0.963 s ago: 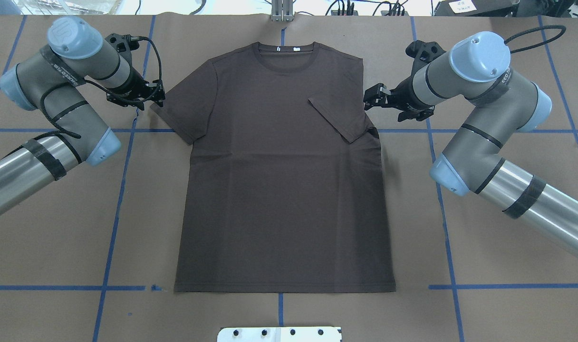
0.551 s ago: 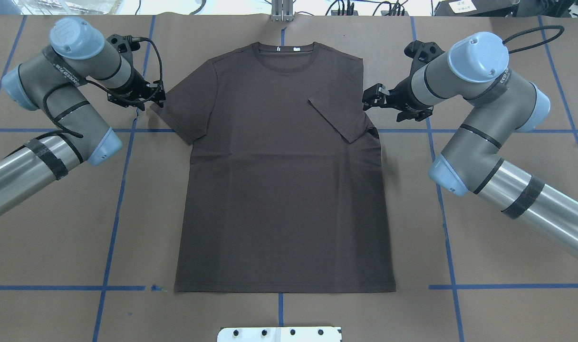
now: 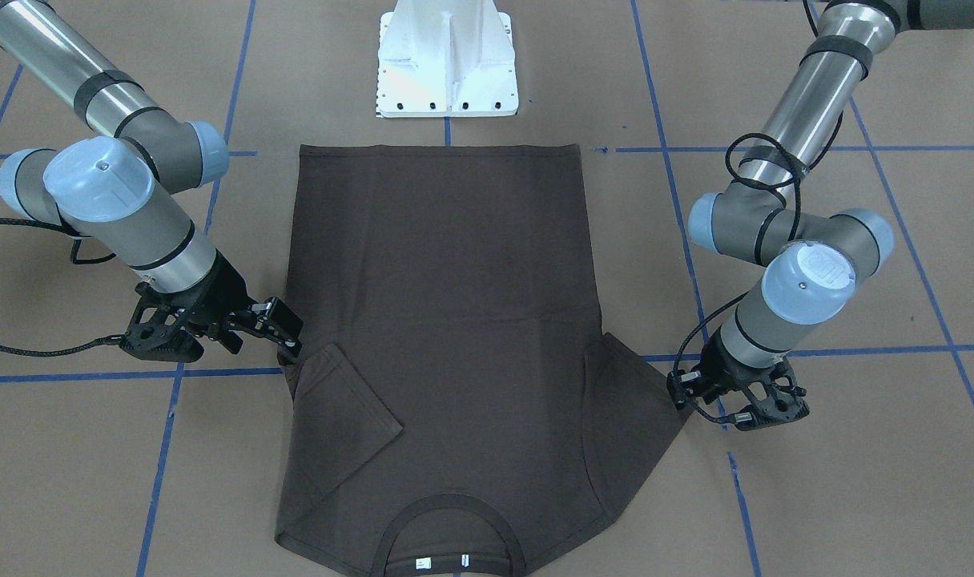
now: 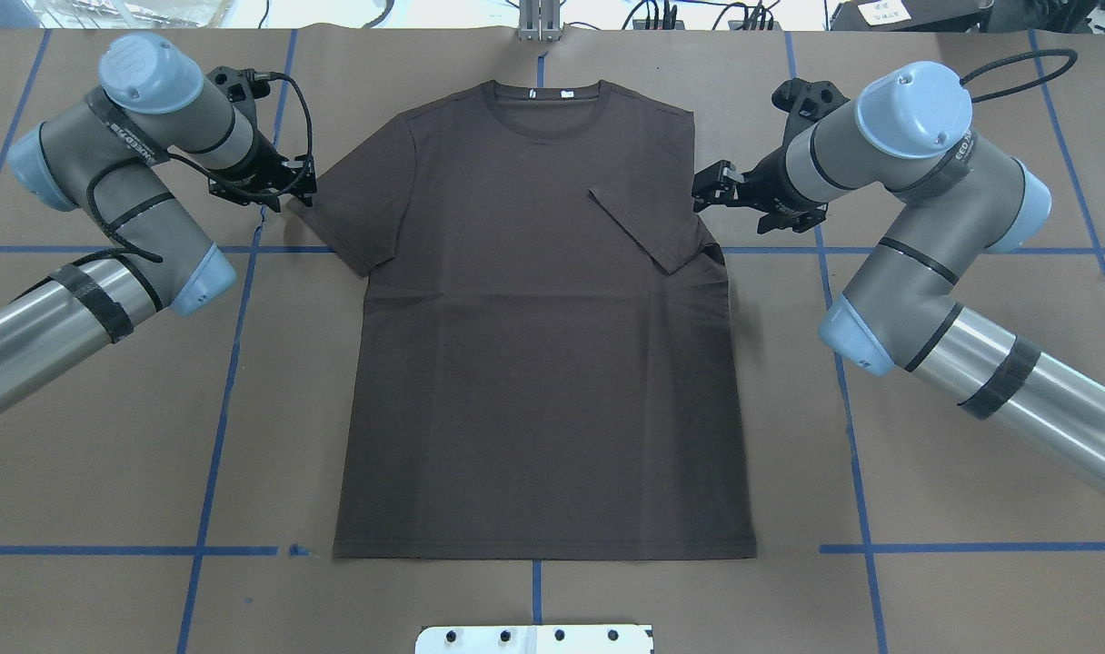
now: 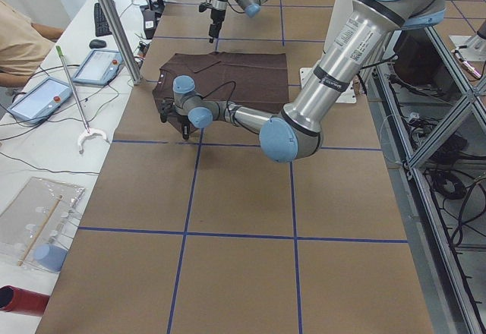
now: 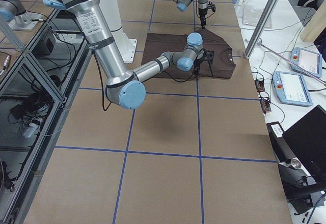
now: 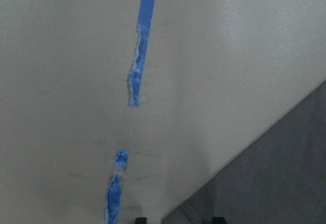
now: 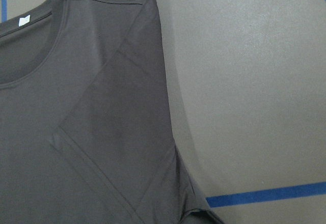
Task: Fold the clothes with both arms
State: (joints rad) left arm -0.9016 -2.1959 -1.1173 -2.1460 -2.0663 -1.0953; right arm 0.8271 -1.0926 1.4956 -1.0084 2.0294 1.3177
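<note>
Lying flat between the two claws, the dark brown T-shirt [image 4: 543,363] has its chest level with both of them and its hem well toward the robot from them. The left gripper [image 4: 305,186] sits low at the outer edge of the spread sleeve [image 4: 357,213]. Its wrist camera shows two dark fingertips [image 7: 140,220] parted, with the sleeve's edge running in between them. The right gripper [image 4: 705,186] hangs just outside the shirt's shoulder edge, apart from the cloth, its jaws looking parted and holding nothing. Inward of that claw, the other sleeve [image 4: 648,232] is folded over the chest as a slanted strip with a stitched hem. The cloth is a smooth matte knit with faint creases below that fold. It has a round ribbed collar [image 4: 545,107] and small white tags [image 4: 566,94]. Beneath lies a brown paper table cover [image 4: 970,472] crossed by blue tape lines [image 4: 216,436], torn near the left claw.
</note>
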